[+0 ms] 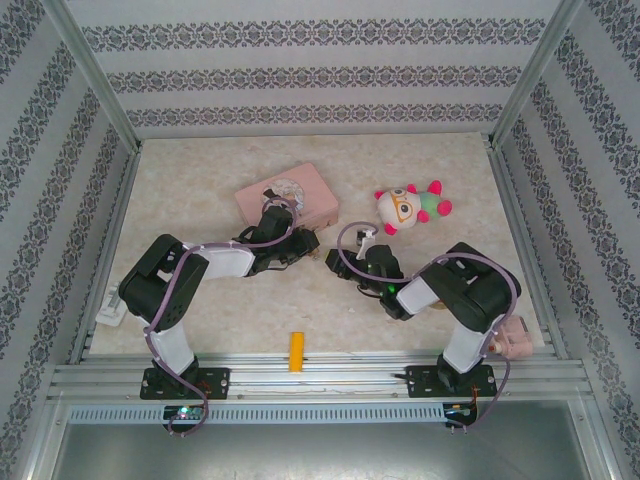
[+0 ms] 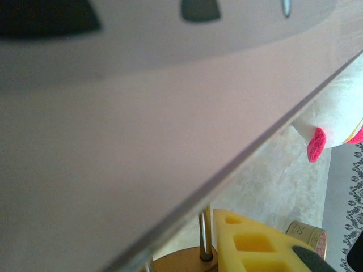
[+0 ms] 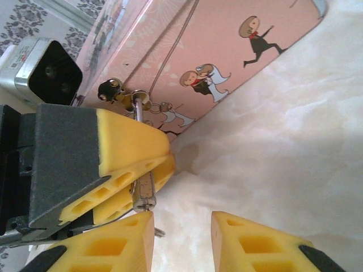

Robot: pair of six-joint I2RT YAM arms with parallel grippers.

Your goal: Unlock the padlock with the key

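Note:
The brass padlock [image 3: 143, 190] hangs by its thin silver shackle [image 3: 138, 109] from the latch of the pink tin [image 3: 227, 45]. My left gripper [image 3: 169, 161] is shut on the padlock's body, yellow pads on both sides. In the left wrist view the padlock's top [image 2: 181, 265] and a shackle leg [image 2: 204, 232] show beside one pad [image 2: 255, 246]. My right gripper [image 3: 181, 241] stands open just below the padlock's underside, nothing between its fingers. A tiny metal tip, apparently the key [image 3: 160, 232], pokes out beside its left finger, mostly hidden. From above, the left gripper [image 1: 300, 248] and the right gripper [image 1: 340, 258] meet in front of the tin.
A plush toy [image 1: 410, 205] lies right of the pink tin [image 1: 300, 195]. A small yellow-orange block [image 1: 296, 350] sits near the front rail. A pink object [image 1: 515, 340] lies by the right arm's base. Bare marble-patterned table [image 1: 200, 190] spreads to the left and behind.

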